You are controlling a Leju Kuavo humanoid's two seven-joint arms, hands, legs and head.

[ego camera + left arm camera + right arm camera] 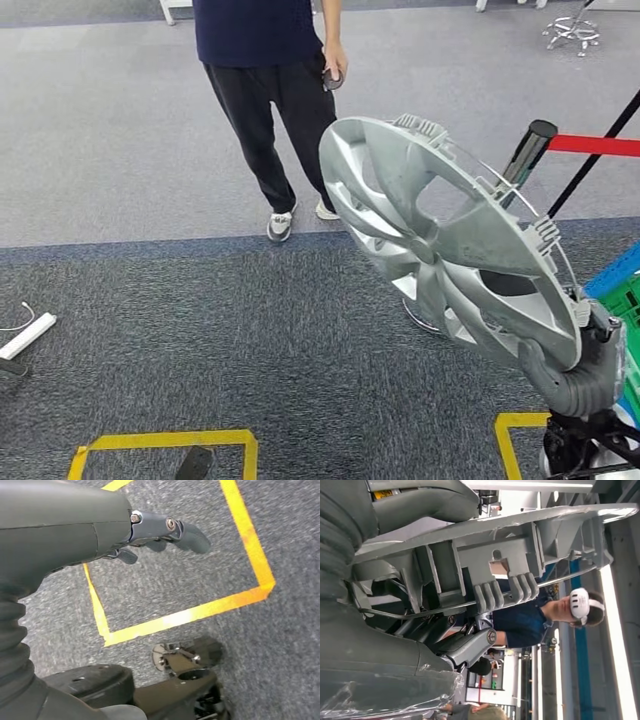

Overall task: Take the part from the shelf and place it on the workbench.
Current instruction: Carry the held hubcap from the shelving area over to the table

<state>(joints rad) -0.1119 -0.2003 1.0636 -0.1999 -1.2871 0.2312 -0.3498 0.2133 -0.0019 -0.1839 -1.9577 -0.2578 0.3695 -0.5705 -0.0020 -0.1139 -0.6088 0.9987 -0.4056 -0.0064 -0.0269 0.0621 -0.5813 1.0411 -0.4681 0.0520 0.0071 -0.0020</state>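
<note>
Right hand grips wheel cover, fingers hidden

Held up at right in the right hand: silver plastic wheel cover, above grey carpet. Behind it, a standing person (left of centre); yellow taped floor square lower left.

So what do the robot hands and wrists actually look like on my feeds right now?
The left robot hand has dark grey fingers with silver screws at the hinges, behind a smooth grey cover and a black ribbed wrist boot. The right robot hand shows a thick grey thumb and grey ribbed cover; clear plastic film wraps part of its casing in the right wrist view.
</note>
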